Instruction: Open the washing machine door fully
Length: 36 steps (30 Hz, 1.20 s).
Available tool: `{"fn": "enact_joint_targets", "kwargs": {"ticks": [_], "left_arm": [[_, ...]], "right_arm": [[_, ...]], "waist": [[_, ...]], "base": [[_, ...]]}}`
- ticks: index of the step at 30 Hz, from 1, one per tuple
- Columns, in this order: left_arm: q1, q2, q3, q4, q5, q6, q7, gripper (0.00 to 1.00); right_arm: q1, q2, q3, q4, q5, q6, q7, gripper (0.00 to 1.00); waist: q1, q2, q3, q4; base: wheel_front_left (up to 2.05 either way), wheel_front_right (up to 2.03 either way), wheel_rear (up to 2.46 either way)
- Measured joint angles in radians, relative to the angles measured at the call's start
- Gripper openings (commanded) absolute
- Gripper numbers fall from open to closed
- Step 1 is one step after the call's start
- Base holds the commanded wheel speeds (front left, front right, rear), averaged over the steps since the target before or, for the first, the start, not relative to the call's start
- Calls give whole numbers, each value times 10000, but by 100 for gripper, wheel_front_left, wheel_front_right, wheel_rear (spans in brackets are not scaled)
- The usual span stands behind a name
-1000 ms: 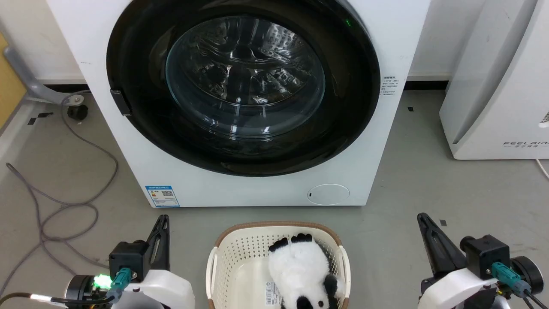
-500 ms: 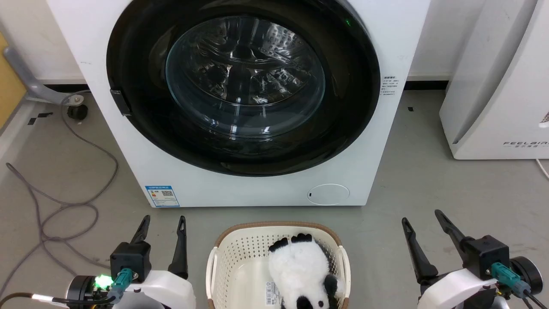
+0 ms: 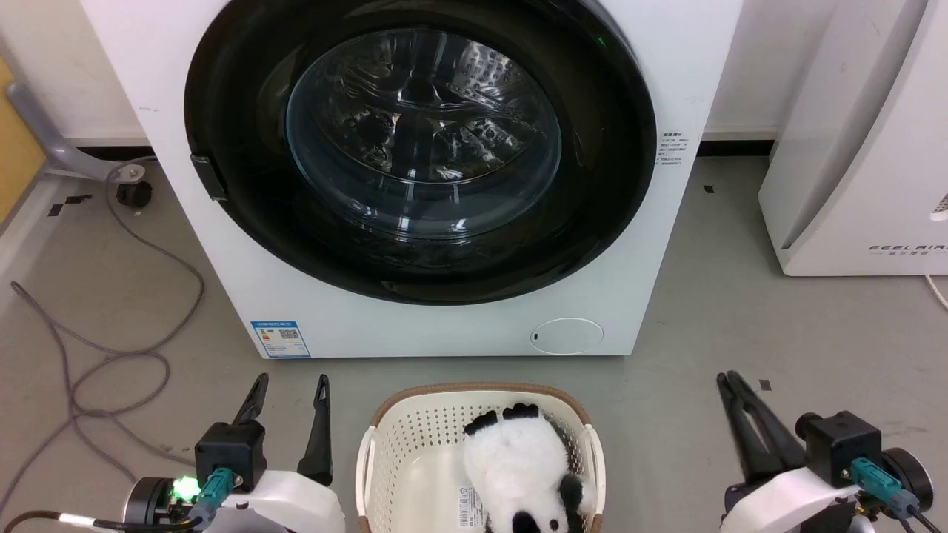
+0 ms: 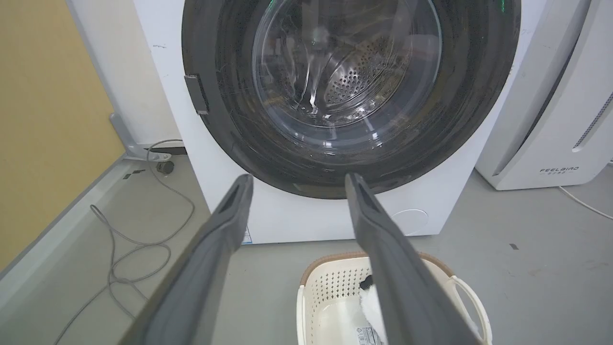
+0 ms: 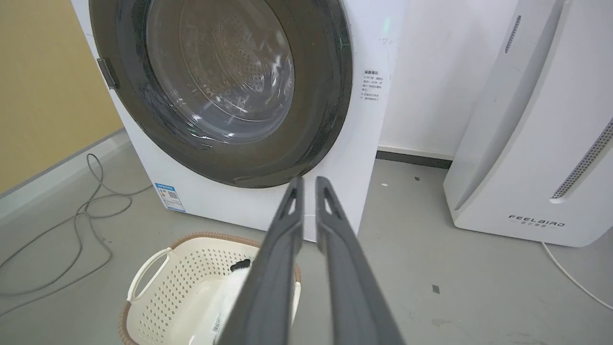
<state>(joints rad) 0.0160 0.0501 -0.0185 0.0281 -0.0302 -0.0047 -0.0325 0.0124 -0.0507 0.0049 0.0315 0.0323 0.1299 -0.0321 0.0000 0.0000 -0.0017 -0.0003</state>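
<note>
Left gripper (image 3: 290,383) had its two fingers spread wide with nothing between them, parked at about 7 o'clock in the head view, just beside the laundry basket (image 3: 368,451). Right gripper (image 3: 727,377) over at 5 o'clock had its fingers drawn nearly together, with a thin slit between them in its wrist view, also gripping nothing. Both sat well apart from the machine, so I read it as a ready pose before any reach.

The washing machine door (image 3: 419,148) was shut, flush on the front of the washing machine (image 3: 444,329), up at 12 o'clock. There was a small dark tab (image 3: 207,176) at 9 o'clock on the door's rim, probably the pull handle, though it was too small to be sure. That would explain the left fingers being the spread ones, since it's on their side. The basket with the panda plush (image 3: 518,463) sat at 6 o'clock right below the door, so my take was any reach had to go over it
</note>
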Motion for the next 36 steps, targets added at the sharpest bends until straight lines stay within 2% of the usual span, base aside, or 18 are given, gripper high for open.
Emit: {"fn": "enact_joint_targets", "kwargs": {"ticks": [18, 29, 36], "left_arm": [[-2, 0, -54, 134, -263, -75, -382, 100], [-123, 0, -63, 176, -387, -159, -583, 100], [-224, 0, -105, 242, -589, -163, -754, 100]], "right_arm": [[-11, 0, 48, 320, 769, 0, -368, 0], [-265, 0, -155, 40, 3214, 0, -596, 0], [-805, 0, -309, 311, 5003, 0, -765, 0]], "waist": [[0, 0, 141, -13], [0, 0, 345, 67], [0, 0, 482, 136]], "base": [[0, 0, 0], [0, 0, 0], [0, 0, 0]]}}
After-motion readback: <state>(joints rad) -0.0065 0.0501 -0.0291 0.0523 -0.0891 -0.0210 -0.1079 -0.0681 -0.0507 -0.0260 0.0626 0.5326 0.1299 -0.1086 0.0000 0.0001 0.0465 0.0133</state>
